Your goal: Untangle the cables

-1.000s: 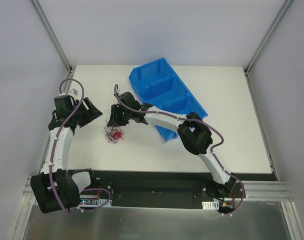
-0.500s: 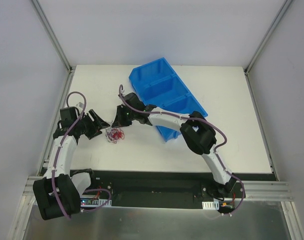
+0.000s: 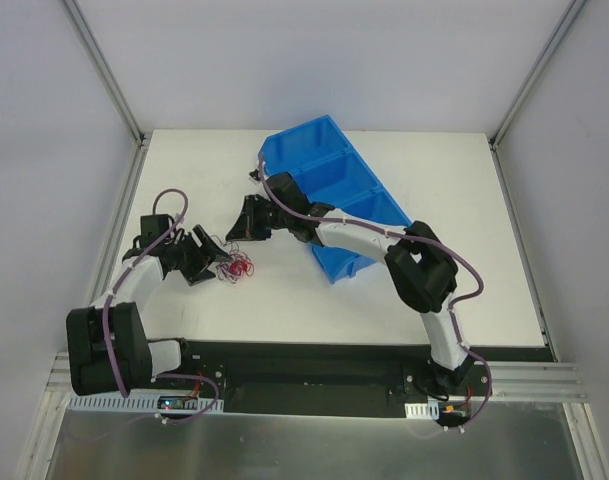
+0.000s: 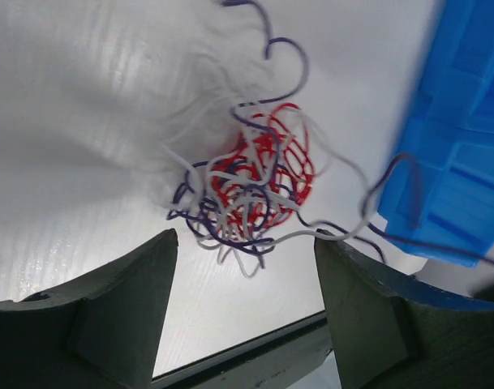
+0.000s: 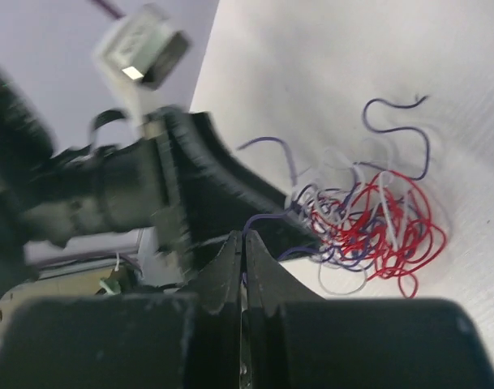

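We are holding the left gripper (image 4: 245,243) spread, the cables (image 4: 255,186) lying just ahead between its fingers (image 4: 109,324), while the right gripper (image 5: 245,237), farther off, is pinching one dark strand (image 5: 393,128).

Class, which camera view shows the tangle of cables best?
The left wrist view: the tangle of cables fills the centre, with red, white and dark strands distinct. The right wrist view shows it off to the side; the top external view shows only a tiny red scribble.
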